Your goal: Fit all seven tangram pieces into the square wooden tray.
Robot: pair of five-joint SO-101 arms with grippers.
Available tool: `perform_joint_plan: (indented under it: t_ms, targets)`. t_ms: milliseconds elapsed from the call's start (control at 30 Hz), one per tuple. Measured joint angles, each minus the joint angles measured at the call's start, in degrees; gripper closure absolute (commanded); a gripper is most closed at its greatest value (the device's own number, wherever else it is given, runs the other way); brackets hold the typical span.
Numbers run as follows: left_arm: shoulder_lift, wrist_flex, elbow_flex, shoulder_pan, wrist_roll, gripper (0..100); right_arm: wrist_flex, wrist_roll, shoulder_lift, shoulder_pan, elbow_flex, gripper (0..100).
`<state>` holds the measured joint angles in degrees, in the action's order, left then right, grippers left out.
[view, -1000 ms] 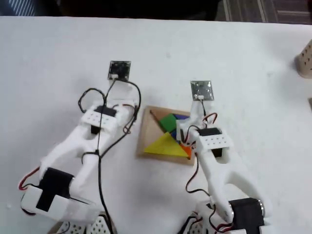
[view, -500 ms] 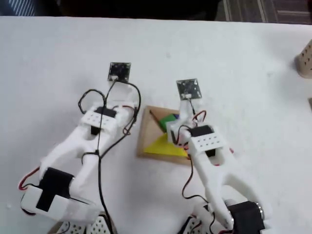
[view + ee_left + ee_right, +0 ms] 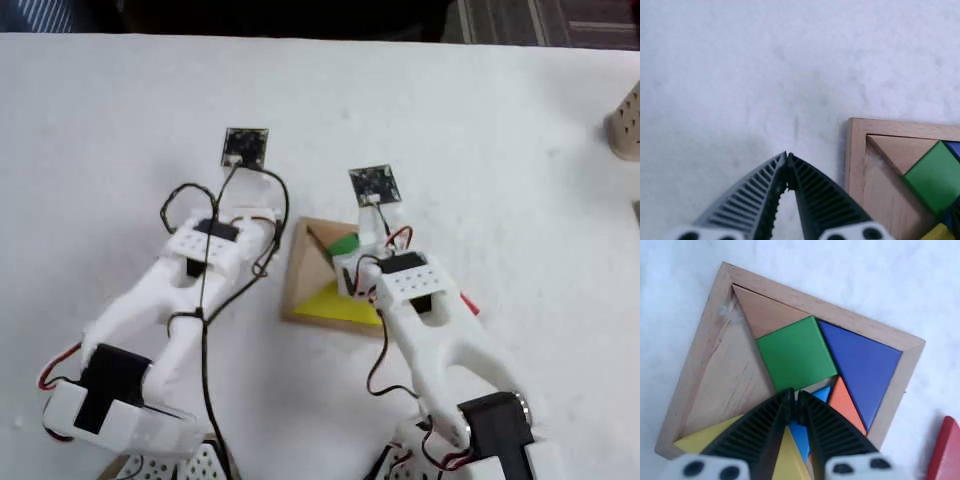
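Tangram pieces lie in the square wooden tray [image 3: 698,355] on the white counter [image 3: 740,75]: a green square [image 3: 796,354], a big blue triangle [image 3: 862,367], an orange triangle [image 3: 847,407], a small blue piece [image 3: 822,392], a yellow triangle [image 3: 695,440] and a plain wooden triangle [image 3: 767,310] in one corner. A red piece [image 3: 945,455] lies on the counter just outside the tray. The right fingers [image 3: 765,427] hang over the tray's middle, clenched on nothing, tips by the small blue piece. The left fingers [image 3: 755,195], also clenched and empty, hover over the counter just beside the tray.
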<state>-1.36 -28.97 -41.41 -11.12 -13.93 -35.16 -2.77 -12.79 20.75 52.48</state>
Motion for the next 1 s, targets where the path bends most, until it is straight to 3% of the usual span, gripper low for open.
perform_joint_plan:
  t_ms: [467, 1000]
  targets:
    - [0.0, 0.0, 0.0, 0.0, 0.0, 98, 0.2, 0.2, 0.4, -4.3, -0.4, 98.1]
    - [0.0, 0.0, 0.0, 0.0, 0.0, 98, -4.4, 0.2, -8.9, -1.1, 3.3, 98.1]
